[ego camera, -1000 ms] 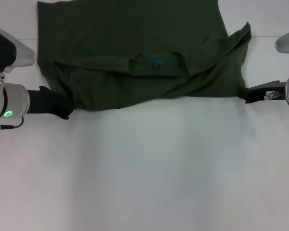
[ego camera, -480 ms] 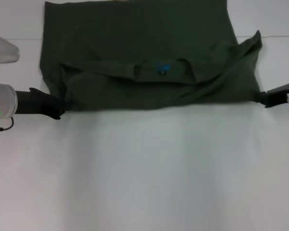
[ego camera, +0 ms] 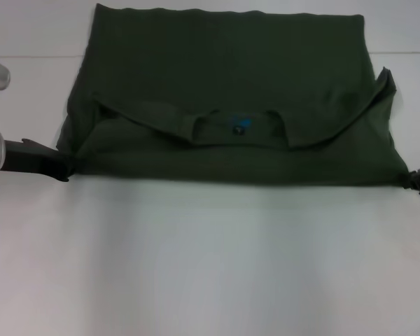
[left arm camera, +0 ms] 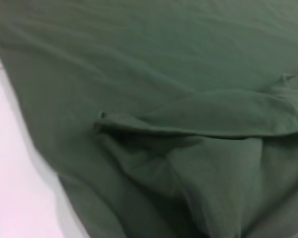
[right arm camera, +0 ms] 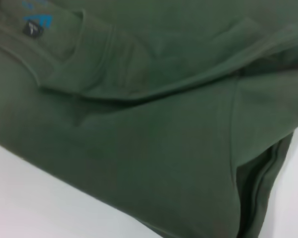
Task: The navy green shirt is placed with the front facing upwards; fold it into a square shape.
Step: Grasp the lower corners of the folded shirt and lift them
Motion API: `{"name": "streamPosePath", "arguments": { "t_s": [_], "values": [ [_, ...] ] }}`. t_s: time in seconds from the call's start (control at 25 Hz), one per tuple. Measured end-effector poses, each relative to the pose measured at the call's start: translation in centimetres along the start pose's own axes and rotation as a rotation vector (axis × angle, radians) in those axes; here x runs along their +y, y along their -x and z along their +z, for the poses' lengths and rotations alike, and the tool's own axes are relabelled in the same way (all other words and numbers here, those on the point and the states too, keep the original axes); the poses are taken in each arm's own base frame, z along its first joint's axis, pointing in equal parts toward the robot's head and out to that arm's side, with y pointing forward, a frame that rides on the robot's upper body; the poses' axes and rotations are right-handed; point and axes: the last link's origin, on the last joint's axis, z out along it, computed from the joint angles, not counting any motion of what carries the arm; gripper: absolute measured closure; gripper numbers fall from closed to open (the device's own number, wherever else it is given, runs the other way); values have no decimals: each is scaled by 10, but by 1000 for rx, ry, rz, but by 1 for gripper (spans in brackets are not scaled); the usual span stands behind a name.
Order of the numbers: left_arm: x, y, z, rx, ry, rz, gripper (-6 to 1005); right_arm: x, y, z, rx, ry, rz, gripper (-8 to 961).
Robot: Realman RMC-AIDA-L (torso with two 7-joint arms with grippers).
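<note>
Table (ego camera: 210, 266): white, the largest item; its near half lies bare in front of us.

Navy green shirt (ego camera: 231, 91): lies across the far half of the table, doubled over, the ribbed neck with its neck label (ego camera: 239, 128) showing on top. A second ago its near edge sagged and wrinkled between our hands; now that edge runs taut and nearly straight, and the cloth has spread wider to both sides. We judge that the fold is being pulled flat, an early stage, with further folds needed for a square.

Left gripper (ego camera: 61, 168): at the shirt's near left corner, low on the table, moved outward since a second ago. Fingers closed on the cloth, by the tension.

Right gripper (ego camera: 413, 179): at the near right corner, mostly out of view; likewise pinching the shirt's corner.
</note>
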Motion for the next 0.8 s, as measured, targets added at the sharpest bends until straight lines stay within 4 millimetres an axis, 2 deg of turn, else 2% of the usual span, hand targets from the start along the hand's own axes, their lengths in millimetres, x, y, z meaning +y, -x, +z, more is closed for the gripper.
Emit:
{"name": "streamPosePath", "arguments": {
  "t_s": [0.2,0.44,0.8],
  "values": [
    [0,-1,-3,-40,9,-10,972,2,-8,-9,48,23,-27,931],
    [5,2,-6,-94,44,-7,972,16,-16,-16,116,113,-61,932],
    [18,13,-12,-184,137,-22,972,30,-29,-37,190,201,-61,932]
  ]
}}
